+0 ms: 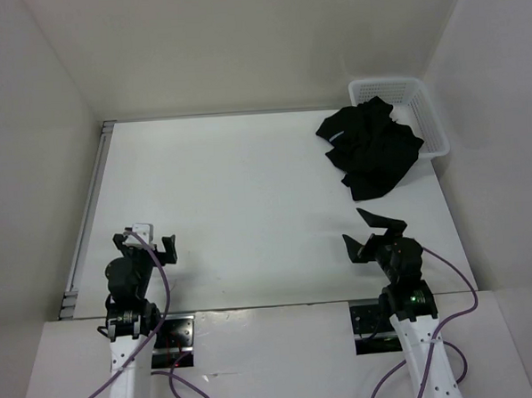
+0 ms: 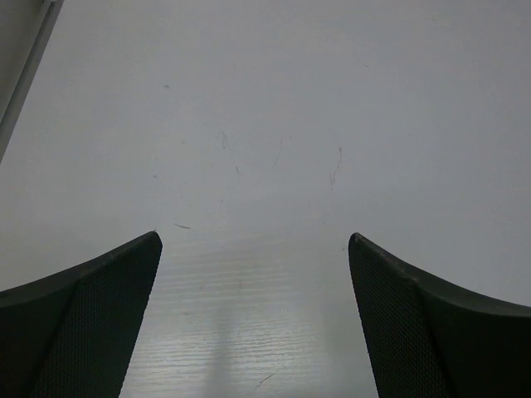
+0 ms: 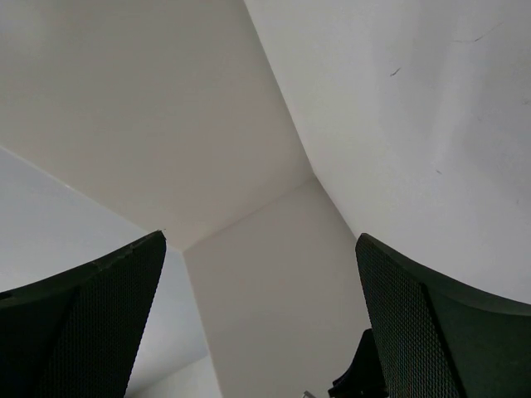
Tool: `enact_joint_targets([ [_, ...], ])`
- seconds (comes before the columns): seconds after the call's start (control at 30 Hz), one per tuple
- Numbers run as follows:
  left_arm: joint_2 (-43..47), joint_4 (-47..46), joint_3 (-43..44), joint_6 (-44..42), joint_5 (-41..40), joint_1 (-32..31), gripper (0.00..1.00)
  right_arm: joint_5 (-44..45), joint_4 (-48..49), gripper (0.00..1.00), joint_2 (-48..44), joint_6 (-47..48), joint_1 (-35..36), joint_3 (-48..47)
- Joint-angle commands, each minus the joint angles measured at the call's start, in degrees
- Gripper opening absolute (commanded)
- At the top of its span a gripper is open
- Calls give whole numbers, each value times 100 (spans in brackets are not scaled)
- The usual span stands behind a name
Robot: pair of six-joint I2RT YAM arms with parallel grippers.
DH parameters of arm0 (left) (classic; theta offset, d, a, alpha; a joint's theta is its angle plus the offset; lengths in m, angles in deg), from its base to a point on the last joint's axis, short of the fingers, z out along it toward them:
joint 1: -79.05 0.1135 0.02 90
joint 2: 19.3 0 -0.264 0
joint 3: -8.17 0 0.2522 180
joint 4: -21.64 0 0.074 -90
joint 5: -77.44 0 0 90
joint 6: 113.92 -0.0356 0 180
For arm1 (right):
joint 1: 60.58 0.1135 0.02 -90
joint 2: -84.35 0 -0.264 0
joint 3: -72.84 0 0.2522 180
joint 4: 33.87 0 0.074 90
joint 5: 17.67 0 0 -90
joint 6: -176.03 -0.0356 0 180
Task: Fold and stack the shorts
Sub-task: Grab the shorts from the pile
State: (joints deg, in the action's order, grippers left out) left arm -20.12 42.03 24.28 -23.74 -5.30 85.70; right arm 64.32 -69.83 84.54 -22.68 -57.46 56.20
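Lab-style robot test cell, not home or shop. Bare white tabletop boxed by plain white wall panels ahead of both hands and outboard of each. Robot arms bolted at near edge, purple cables trailing behind. Metal rail left of left hand. White plastic basket far ahead of right hand.
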Motion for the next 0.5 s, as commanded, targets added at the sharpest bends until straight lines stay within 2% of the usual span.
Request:
enact_joint_targets([
  [0.0, 741, -162, -104, -19, 629, -15, 100, -87, -147, 100, -80, 42, 14, 129],
  [0.1, 741, 574, 265, -19, 2502, -15, 100, -289, 329, 100, -80, 218, 14, 243],
  [0.13, 741, 576, 336, -19, 2716, -15, 100, -289, 330, 100, -80, 288, 14, 243],
  [0.2, 741, -43, 336, -19, 2544, -15, 100, -236, 680, 100, -80, 516, 14, 156],
  [0.27, 741, -398, 336, -19, 2945, -15, 100, -61, 919, 100, -80, 578, 14, -54],
  [0.3, 741, -878, 336, -19, 3051, -15, 100, 35, 919, 100, -80, 683, 14, -134],
  [0.37, 741, -1513, 336, -19, 3053, -15, 100, 413, 1146, 100, -28, 1007, 14, -457],
  [0.4, 689, -1838, 336, -19, 3053, -15, 100, 562, 1200, 100, 42, 1409, 14, -590],
  [0.47, 636, -1789, 398, -19, 3123, -15, 100, 967, 1104, 100, 514, 2155, 14, -1056],
])
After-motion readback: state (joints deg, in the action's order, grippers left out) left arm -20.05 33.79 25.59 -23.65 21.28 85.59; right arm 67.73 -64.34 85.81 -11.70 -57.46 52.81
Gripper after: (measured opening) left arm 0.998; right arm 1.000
